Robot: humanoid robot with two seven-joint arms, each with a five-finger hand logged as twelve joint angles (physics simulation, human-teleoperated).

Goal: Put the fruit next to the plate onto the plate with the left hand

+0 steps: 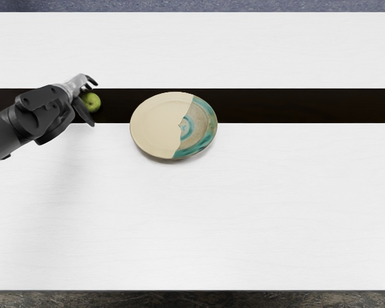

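Note:
A small green fruit [92,101] lies on the dark stripe of the table, left of the plate. The round plate [160,122] is cream on its left part and teal-glazed on its right, and nothing is on it. My left hand [87,100] reaches in from the left edge and is at the fruit. Its fingers [88,81] arch above the fruit and the thumb [87,117] lies below it. The fruit sits in the gap between them, with space showing on both sides, so the hand is open around it. The right arm is out of view.
The white table [244,205] has a dark band [295,106] running across it behind the plate. The plate overlaps that band and stands about a fruit's width or two to the right of the fruit.

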